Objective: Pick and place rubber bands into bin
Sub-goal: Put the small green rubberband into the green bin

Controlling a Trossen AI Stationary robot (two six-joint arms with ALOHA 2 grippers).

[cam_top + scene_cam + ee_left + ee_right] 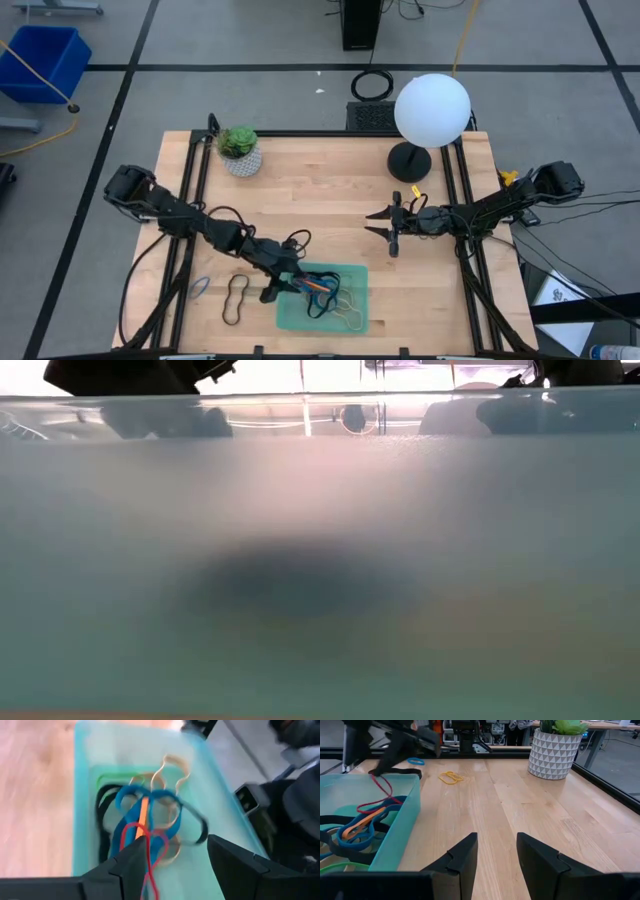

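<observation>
Your left pincer (pixel 283 285) is over the green bin's (pixel 355 318) edge, letting go of a red band

Its fingers are spread, and the red rubber band (pixel 382 787) trails down from them into the bin, onto the blue, orange and black bands (pixel 150 815) piled there. It may be snagged on a fingertip; the blur hides that. More bands lie on the table (pixel 330 190): a tan one (pixel 237 297), a blue one (pixel 200 288). Your right pincer (pixel 381 226) waits mid-table, spread and empty, clear of the drop

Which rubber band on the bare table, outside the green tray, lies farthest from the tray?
The small blue band, near the table's left edge. The tan band and the dark band both lie between it and the green tray.
</observation>
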